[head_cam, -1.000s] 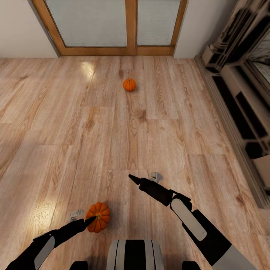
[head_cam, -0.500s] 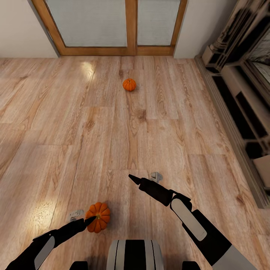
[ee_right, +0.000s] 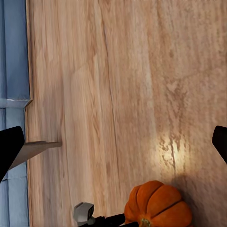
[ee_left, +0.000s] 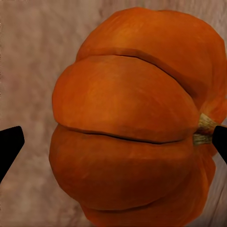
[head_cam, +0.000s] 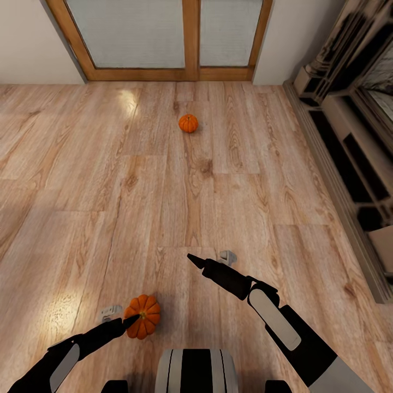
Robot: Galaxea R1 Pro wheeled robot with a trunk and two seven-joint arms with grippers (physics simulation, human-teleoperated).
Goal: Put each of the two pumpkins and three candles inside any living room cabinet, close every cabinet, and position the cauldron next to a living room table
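**Left claw poised at the near pumpkin, grasp not yet made**

Head view. The near pumpkin (head_cam: pixel 144 316) is being shown on the plank floor (head_cam: pixel 82 180), with the left gripper (head_cam: pixel 130 320) touching or nearly touching its side. A second pumpkin (head_cam: pixel 188 123) is being shown well beyond the near pumpkin, toward the glazed doors (head_cam: pixel 185 38). The right gripper (head_cam: pixel 192 258) is being held above bare floor, beyond the near pumpkin; its opening cannot be told here. Compared with the earlier frames, nothing is being seen to differ: arms, pumpkins and camera are matching exactly.

Left wrist view. The near pumpkin (ee_left: pixel 137 118) is being framed between two wide-spread fingertips (ee_left: pixel 9 146); nothing is being held. One tip is lying by the stem, so a closure there is being judged liable to slip on the ribbed, rounded side and roll the pumpkin away.

Right wrist view. The right claw's fingertips (ee_right: pixel 9 149) are being shown spread wide and empty, with the near pumpkin (ee_right: pixel 158 205) at the bottom edge of the view.
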